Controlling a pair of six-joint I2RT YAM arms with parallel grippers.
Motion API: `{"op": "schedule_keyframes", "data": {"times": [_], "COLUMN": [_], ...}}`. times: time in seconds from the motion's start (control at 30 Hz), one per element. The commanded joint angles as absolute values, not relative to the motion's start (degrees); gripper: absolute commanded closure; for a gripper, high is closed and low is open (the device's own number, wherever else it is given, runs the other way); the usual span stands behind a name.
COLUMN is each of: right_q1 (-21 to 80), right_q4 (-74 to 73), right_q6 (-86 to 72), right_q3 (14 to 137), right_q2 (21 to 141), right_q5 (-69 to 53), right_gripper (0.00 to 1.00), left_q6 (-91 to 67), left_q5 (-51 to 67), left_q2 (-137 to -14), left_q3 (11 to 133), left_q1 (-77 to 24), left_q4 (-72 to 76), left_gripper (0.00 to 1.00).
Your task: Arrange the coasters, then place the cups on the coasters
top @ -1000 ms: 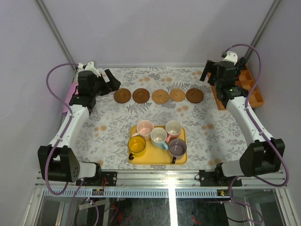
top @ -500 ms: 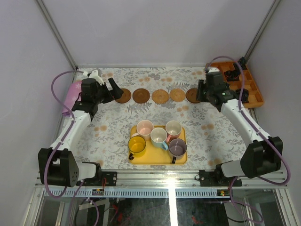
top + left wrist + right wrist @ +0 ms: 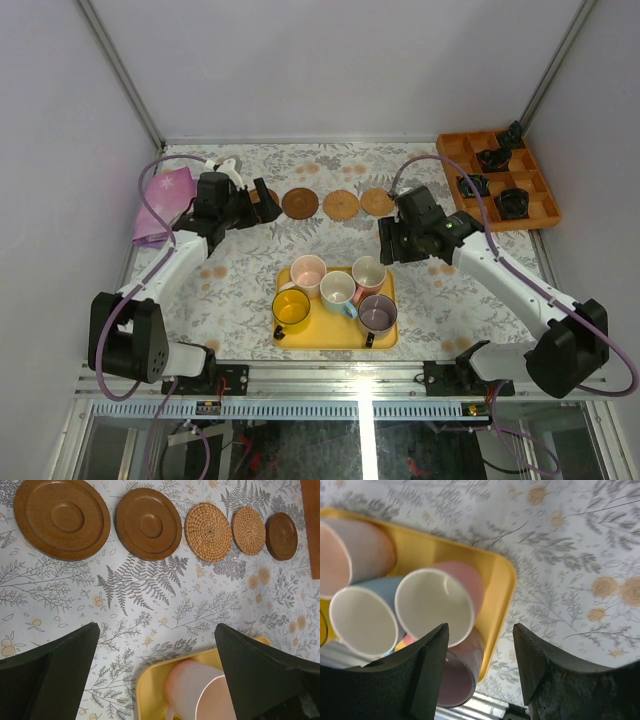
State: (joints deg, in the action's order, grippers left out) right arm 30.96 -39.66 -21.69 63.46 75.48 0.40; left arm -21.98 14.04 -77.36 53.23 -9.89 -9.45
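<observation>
In the top view, the coasters point(image 3: 341, 205) are being shown in a row whose long axis is running left to right across the far part of the table point(image 3: 240, 290). Three are lying flat in plain sight, and one at the left end is being partly covered by the left gripper point(image 3: 260, 197), whose fingers are being held spread wide with nothing between them. The cups point(image 3: 337, 288) are being kept upright, mouths up, clustered on the yellow tray point(image 3: 335, 342) at the near side, well apart from the row; the tray's long axis is likewise running left to right. The right gripper point(image 3: 388, 242) is being held by the tray's far right corner, near the salmon pink cup point(image 3: 369, 272). An orange tray point(image 3: 447, 150) is being seen at the far right. In the left wrist view, all five coasters are being shown in one line, the third and fourth being woven discs point(image 3: 208, 532), while the pale pink cup point(image 3: 195, 685) is being framed in a tray corner between the parted fingers point(image 3: 50, 680). In the right wrist view, the salmon pink cup's mouth is being turned toward the camera, with the light blue cup point(image 3: 365, 620) just beside it and the mauve cup point(image 3: 462, 677) below; the right fingers point(image 3: 425, 675) are being held apart, gripping nothing.
</observation>
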Motion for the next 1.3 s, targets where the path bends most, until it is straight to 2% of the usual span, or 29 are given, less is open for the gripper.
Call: {"op": "schedule_keyframes", "data": {"times": [0.0,0.43,0.5,0.6,0.67,0.7,0.97,1.27], "right_q1": [36.11,46.14,47.73,50.28,52.34,53.43,60.57,62.28], "right_q4": [-42.2,-43.0,-42.35,-40.63,-39.47,-38.87,-35.54,-37.95], "right_q6": [-23.0,-34.72,-36.7,-38.64,-39.52,-39.81,-41.39,-43.97], "right_q3": [61.18,47.64,45.43,42.87,41.43,40.81,38.95,39.56], "right_q2": [72.76,58.43,56.9,55.29,54.36,54.04,57.41,64.98], "right_q5": [-3.34,-1.95,-1.97,-2.33,-2.38,-2.44,0.8,5.52], "right_gripper": [0.35,0.32,0.24,0.16,0.02,0.0,0.0,0.01], "left_q6": [-20.81,-20.81,-20.81,-20.81,-20.81,-20.81,-20.81,-20.81], "left_q5": [14.39,14.39,14.39,14.39,14.39,14.39,14.39,14.39], "left_q2": [-78.06,-79.8,-80.4,-80.97,-80.96,-81.02,-80.23,-79.61], "left_q3": [53.73,54.41,54.71,55.02,54.95,54.87,54.32,53.59], "left_q1": [-11.02,-11.78,-11.84,-12.02,-12.04,-12.06,-12.22,-12.2], "left_q4": [-6.24,-6.24,-6.24,-6.24,-6.24,-6.24,-6.24,-6.24], "left_gripper": [0.0,0.0,0.0,0.0,0.0,0.0,0.0,0.0]}}
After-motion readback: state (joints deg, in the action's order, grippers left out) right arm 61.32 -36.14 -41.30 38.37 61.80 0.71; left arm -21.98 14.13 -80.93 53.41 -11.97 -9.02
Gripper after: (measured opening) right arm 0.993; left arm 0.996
